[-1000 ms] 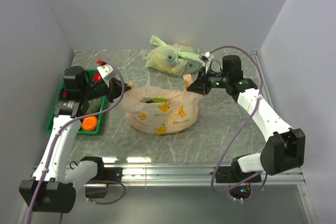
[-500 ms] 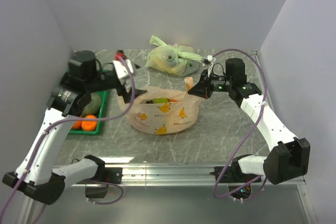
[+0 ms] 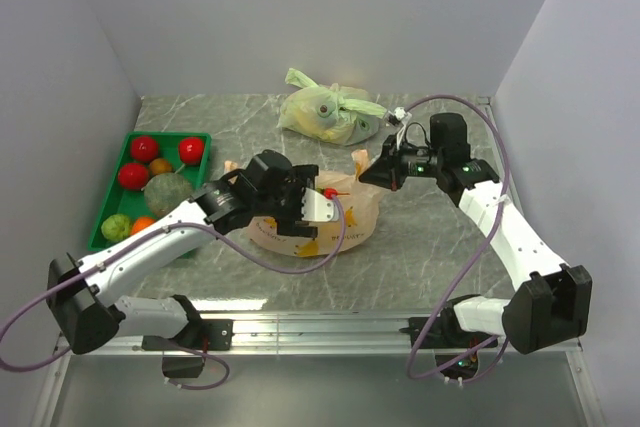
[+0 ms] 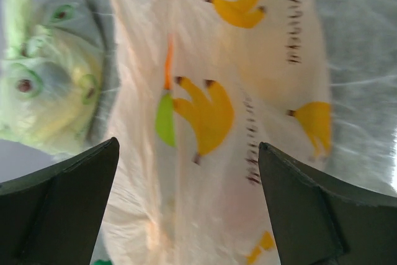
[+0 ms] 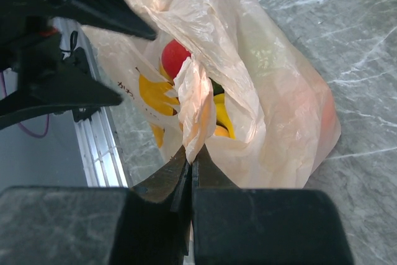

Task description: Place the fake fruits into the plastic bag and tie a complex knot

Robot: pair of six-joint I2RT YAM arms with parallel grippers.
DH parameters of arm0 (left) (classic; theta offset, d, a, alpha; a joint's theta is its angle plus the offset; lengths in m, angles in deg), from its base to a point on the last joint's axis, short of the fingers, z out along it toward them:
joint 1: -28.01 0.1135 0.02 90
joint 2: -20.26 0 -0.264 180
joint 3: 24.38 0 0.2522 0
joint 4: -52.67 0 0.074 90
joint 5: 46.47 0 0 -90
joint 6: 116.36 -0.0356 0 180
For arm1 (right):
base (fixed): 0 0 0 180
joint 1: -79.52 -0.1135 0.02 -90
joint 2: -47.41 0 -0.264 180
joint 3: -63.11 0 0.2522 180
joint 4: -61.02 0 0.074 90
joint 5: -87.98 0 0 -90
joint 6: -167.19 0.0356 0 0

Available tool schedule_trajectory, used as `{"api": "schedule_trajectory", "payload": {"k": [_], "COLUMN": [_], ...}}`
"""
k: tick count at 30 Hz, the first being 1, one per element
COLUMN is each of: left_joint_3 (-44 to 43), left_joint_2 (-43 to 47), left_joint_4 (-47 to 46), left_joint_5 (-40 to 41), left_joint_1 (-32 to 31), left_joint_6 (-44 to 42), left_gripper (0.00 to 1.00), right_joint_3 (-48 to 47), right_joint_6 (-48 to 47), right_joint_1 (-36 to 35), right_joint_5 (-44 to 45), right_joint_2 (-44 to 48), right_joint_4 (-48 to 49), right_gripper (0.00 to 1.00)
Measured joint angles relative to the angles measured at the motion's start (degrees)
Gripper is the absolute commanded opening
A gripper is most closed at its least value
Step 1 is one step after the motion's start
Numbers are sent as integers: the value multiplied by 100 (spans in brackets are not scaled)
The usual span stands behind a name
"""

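Note:
The peach-orange plastic bag [image 3: 352, 219] with banana prints lies mid-table, its mouth held up. My right gripper [image 3: 366, 173] is shut on one twisted handle [image 5: 193, 100] at the bag's right side. My left gripper [image 3: 308, 207] hovers over the bag's left half, open, with nothing between its fingers [image 4: 62, 203]; below them is the printed bag wall [image 4: 205, 110]. Inside the bag show a red fruit [image 5: 175, 56] and a yellow banana [image 5: 221, 115]. No knot shows on this bag.
A green tray [image 3: 108, 209] at the left holds red, orange and green fruits and a dark green melon-like ball [image 3: 165, 192]. A knotted pale green bag [image 3: 325, 112] lies at the back, close behind the right gripper. Walls close in on both sides.
My left arm has swung from the bag's left handle to above the bag, opened its jaws and let go of that handle. The right gripper has kept its hold on the right handle.

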Motion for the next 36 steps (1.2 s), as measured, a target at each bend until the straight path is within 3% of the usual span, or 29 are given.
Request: {"api": "schedule_trajectory", "payload": {"k": [7,13,17,19,21,27,29,36], "left_joint_3": [238,-216,-597,-979,-1460,-2260,-2297,-1711], "left_joint_2": [-339,-1174,-1429,-1587,-1784,-2264,-2400,-2345], "left_joint_4": [-1239,-1187,-734,-341,214,1508,1766,1237], "left_joint_5": [339,-79,-649,-1062,-1521,-2623,-2817,-2629], "left_joint_1": [105,586,887,992,1097,1250,1248,1207], "left_joint_6": [-584,-560,-503,-503,-514,-450,-348,214], "left_gripper": [99,99,98,91,91,93,99,99], "right_joint_3": [162,170,170,170,170,170,170,170], "right_joint_6": [-214,-411,-505,-514,-514,-507,-507,-516], "right_joint_1": [0,0,0,0,0,0,0,0], "right_joint_5": [-116,-223,-262,-262,-260,-260,-262,-260], "right_joint_2": [90,92,92,92,92,92,90,90], "right_joint_4": [-168,-350,-396,-413,-411,-404,-404,-415], "right_gripper": [0,0,0,0,0,0,0,0]}}
